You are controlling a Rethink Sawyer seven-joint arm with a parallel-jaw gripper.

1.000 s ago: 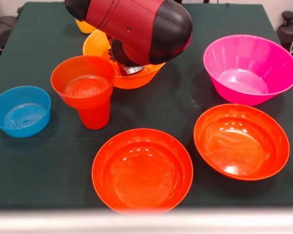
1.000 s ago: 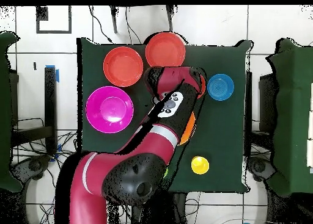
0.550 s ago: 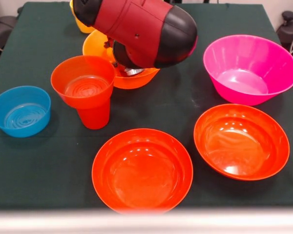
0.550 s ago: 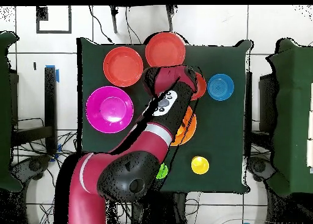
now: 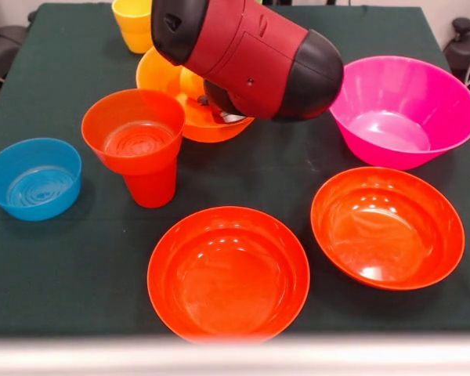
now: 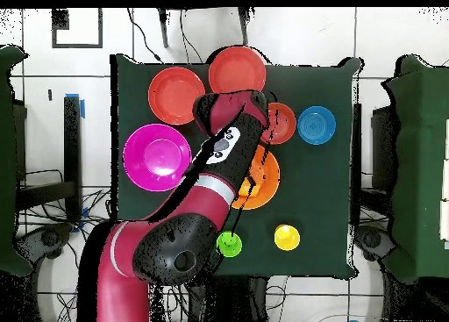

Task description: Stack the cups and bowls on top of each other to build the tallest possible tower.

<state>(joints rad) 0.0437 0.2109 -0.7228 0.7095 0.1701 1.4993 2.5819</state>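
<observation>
Sawyer arm (image 5: 251,51) above the large orange bowl (image 5: 168,82); jaw state cannot be told. Advice: descend centred on the rim, clear of the bowl-on-cup tower (image 5: 137,141).

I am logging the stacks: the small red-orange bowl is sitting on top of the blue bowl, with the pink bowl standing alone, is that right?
Not quite: the small red-orange bowl sits on a red-orange cup, not on the blue bowl, which stands alone beside it. The front view shows this. The pink bowl does stand alone.
</observation>
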